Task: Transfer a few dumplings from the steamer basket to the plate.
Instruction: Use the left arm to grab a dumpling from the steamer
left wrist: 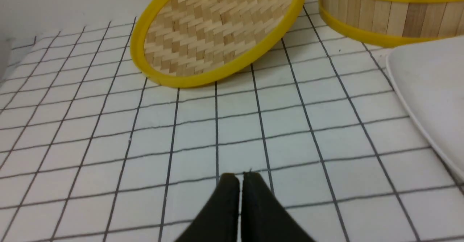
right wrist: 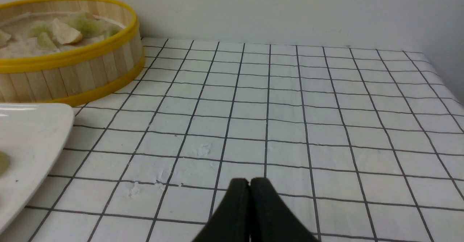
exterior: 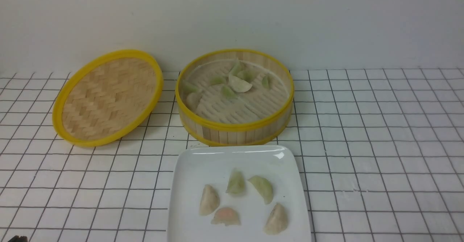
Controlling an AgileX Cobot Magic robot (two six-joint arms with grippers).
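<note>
Fingertips together and empty, my left gripper (left wrist: 241, 176) and right gripper (right wrist: 250, 182) sit low in their wrist views. Dumplings (exterior: 261, 188) lie on the plate (exterior: 239, 232), lower centre; the steamer basket (exterior: 235, 128), upper centre, holds others. Crowding there could make a pinch snag neighbours.

The robot's left claw (left wrist: 241, 178) is shut, its dark fingertips together and gripping nothing. The right claw (right wrist: 257, 182) is shut as well, likewise empty, its dark fingers meeting in a narrow point. In the front view, only a small dark piece of the left arm (exterior: 18, 238) shows, at the surface's near left corner.
</note>
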